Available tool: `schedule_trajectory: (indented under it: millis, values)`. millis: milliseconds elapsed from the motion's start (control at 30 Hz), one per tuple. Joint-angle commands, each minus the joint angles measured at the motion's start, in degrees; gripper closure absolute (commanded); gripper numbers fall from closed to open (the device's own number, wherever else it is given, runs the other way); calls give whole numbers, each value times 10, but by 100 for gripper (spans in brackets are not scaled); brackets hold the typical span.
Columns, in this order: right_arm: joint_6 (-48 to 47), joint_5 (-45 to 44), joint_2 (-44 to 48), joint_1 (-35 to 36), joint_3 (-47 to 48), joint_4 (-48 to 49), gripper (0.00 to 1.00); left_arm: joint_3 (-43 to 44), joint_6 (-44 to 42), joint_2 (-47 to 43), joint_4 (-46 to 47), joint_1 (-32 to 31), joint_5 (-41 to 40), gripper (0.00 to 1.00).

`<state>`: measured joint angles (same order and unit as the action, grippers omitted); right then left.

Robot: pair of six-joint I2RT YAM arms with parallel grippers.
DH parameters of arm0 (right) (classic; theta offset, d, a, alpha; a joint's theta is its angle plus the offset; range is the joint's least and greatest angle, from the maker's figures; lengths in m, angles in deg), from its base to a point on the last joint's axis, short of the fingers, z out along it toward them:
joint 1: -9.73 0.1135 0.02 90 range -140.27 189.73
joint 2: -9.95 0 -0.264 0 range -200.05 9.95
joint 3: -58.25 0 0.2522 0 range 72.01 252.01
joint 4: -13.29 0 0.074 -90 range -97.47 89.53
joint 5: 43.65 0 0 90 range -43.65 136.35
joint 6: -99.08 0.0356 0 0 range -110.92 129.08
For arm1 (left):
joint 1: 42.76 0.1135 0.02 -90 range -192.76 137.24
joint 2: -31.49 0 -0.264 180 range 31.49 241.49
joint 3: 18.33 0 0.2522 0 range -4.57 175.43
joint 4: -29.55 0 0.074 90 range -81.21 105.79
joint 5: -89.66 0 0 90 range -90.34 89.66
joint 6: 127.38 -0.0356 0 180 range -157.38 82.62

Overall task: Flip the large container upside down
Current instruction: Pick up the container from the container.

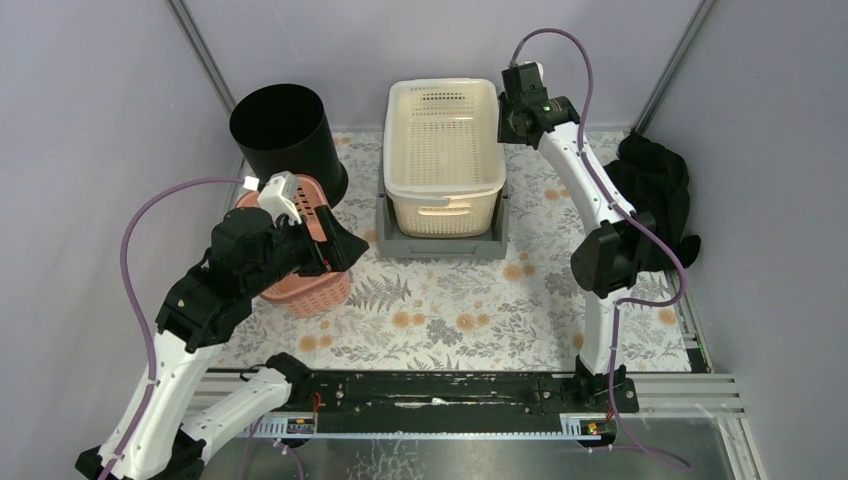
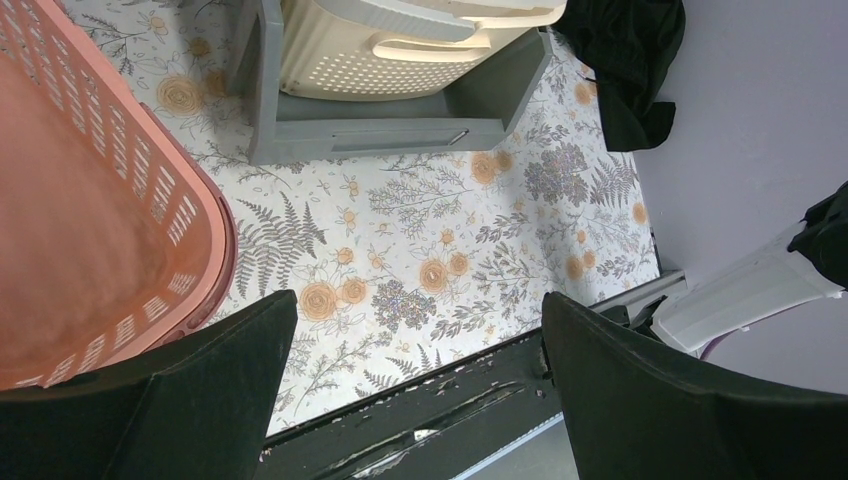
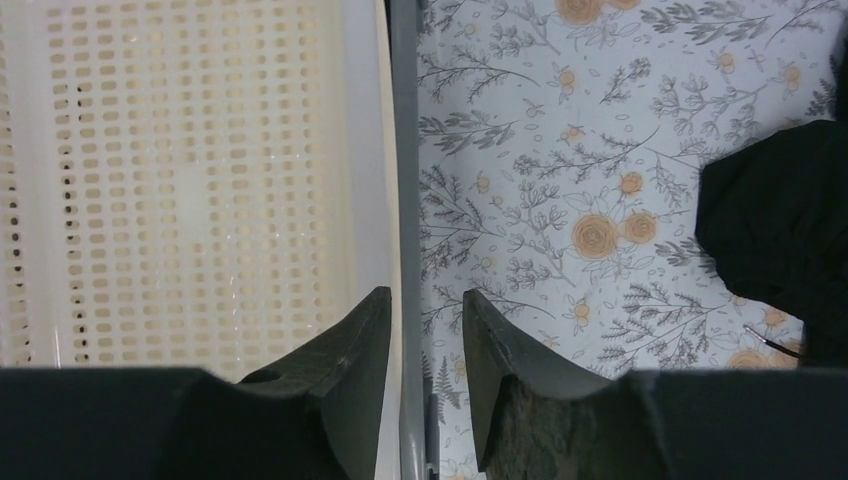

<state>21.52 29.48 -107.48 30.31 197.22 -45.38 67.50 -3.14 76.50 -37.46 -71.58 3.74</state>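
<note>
The large container is a cream perforated basket (image 1: 443, 150), upright, sitting in a grey tray (image 1: 440, 245) at the back centre. My right gripper (image 1: 512, 128) hovers at the basket's far right rim. In the right wrist view its jaws (image 3: 427, 292) stand narrowly open: one finger over the basket's inside (image 3: 180, 180), the other outside, over the cloth. The rim and the grey tray wall (image 3: 404, 150) run below the gap. My left gripper (image 1: 335, 245) is wide open and empty (image 2: 418, 300) beside a pink basket (image 1: 310, 290).
A tall black round bin (image 1: 285, 130) stands at the back left behind the pink basket (image 2: 90, 220). A black cloth (image 1: 660, 190) lies bunched against the right wall. A floral cloth covers the table, and the arms' black rail runs along its near edge.
</note>
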Motion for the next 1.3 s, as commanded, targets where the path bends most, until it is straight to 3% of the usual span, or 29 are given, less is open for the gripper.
schedule_trajectory:
  millis: [0, 167, 433, 667, 967, 1267]
  values:
    - [-1, 21, 2, -1, -1, 0, 59, -4, 4, 1, 41, 3, 6, 0]
    - [2, 42, 1, -1, -18, 12, 52, -5, 2, 7, 44, 2, 7, 0]
    - [2, 65, -9, -1, -19, 17, 51, -6, 0, 15, 50, 3, 12, 0]
    - [5, 85, -15, 0, -20, 19, 59, -7, -1, 18, 51, 3, 10, 0]
    - [2, 84, -1, 0, -16, 23, 86, -9, -1, 21, 53, 3, 11, 0]
    - [1, 79, 28, 0, 10, 25, 93, -17, -2, 15, 54, 3, 8, 0]
